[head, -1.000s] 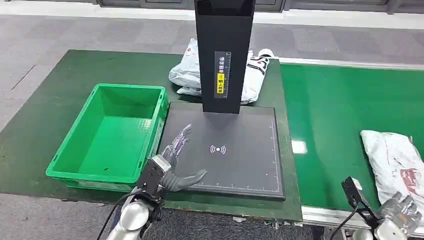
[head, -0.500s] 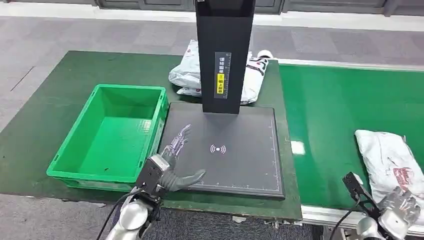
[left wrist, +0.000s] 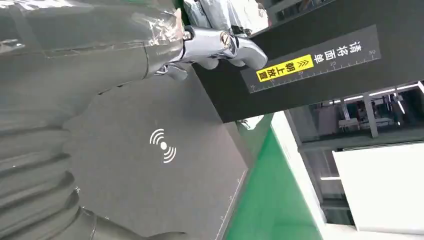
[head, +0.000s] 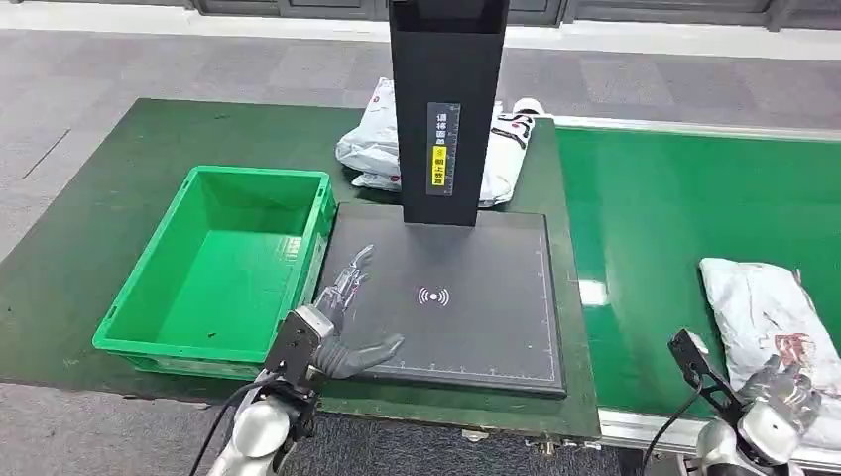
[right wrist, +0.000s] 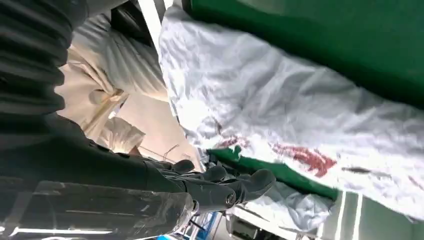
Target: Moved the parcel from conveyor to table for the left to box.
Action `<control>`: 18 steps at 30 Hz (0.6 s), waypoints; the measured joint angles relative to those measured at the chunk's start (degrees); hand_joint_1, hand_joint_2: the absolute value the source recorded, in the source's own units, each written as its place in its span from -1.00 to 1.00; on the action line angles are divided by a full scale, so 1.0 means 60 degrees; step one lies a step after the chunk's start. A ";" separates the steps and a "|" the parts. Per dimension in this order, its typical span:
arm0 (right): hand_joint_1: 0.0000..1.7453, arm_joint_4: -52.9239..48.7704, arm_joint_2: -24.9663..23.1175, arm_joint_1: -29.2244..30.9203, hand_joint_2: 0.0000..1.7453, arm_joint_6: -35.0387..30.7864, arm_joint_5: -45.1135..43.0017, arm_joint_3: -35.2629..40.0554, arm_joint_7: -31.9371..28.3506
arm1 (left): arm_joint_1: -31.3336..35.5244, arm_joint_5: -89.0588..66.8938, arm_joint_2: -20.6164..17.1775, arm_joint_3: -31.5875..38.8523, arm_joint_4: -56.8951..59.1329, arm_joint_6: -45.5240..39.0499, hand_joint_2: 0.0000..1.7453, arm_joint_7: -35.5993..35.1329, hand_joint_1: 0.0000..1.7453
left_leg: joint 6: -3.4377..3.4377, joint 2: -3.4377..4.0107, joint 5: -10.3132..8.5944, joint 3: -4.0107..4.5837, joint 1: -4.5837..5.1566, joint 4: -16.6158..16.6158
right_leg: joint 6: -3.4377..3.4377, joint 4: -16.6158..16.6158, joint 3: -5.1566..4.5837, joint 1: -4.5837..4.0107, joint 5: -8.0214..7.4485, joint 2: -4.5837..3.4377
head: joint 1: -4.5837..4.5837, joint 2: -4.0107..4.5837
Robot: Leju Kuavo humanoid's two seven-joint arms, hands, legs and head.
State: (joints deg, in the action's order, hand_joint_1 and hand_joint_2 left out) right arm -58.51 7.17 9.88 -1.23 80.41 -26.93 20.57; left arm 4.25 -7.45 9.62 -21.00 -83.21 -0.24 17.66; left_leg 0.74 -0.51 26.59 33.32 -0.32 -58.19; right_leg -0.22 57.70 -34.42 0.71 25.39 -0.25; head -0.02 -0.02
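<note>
Parcel (head: 769,322) lies on the green conveyor (head: 655,228) beside the open, empty right hand (head: 783,392); left hand (head: 342,332) rests spread over the scanner pad (head: 476,297).

parcel-sorting stn | green conveyor (head: 684,208) | scan pad (head: 451,297) | green bin (head: 223,263) | poly mailers (head: 372,149)

A black scanner pad (head: 466,297) with a tall black post (head: 446,109) lies just right of the bin, with white mail bags (head: 372,149) piled behind the post.
</note>
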 measured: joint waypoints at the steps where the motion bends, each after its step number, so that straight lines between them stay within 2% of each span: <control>1: -1.00 -0.0066 -0.0015 -0.0015 1.00 0.0000 0.0000 0.0000 0.0000 | -0.0007 0.0000 0.0000 0.0000 -0.0011 0.0000 1.00 0.0000 -1.00 | 0.0000 0.0000 0.0001 0.0001 0.0000 0.0000 | -0.0001 0.0000 -0.0001 0.0000 0.0001 0.0000 | 0.0000 0.0003; 6: -1.00 -0.0332 -0.0088 -0.0082 1.00 -0.0021 0.0000 0.0000 0.0000 | -0.0029 -0.0004 0.0000 0.0000 -0.0051 0.0000 1.00 0.0000 -1.00 | -0.0001 0.0001 0.0003 0.0002 0.0001 0.0000 | -0.0003 0.0000 -0.0002 0.0001 0.0003 0.0000 | 0.0000 0.0000; 9: -1.00 -0.0653 -0.0139 -0.0280 1.00 -0.0474 -0.0066 -0.0022 0.0146 | -0.0029 -0.0124 0.0055 0.0004 -0.0066 0.0183 1.00 -0.0106 -1.00 | -0.0001 -0.0012 0.0002 0.0001 0.0003 -0.0001 | -0.0004 0.0000 -0.0005 0.0004 0.0003 0.0007 | 0.0000 0.0003; 18: -1.00 -0.1173 -0.0262 -0.0648 1.00 -0.0499 0.0066 -0.0663 0.0171 | -0.0013 -0.0230 0.0291 0.0004 0.0007 0.0339 1.00 -0.0171 -1.00 | -0.0001 0.0001 0.0012 0.0003 0.0004 -0.0001 | -0.0004 0.0000 -0.0014 0.0005 0.0005 -0.0002 | 0.0000 0.0000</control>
State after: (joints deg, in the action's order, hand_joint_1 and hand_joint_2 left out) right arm -65.55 5.60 5.99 -4.22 80.81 -30.91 21.59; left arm 4.17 -8.83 11.37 -20.98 -83.17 1.79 16.63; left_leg 0.74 -0.50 26.66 33.34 -0.30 -58.19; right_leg -0.25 57.70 -34.51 0.74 25.42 -0.26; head -0.02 -0.02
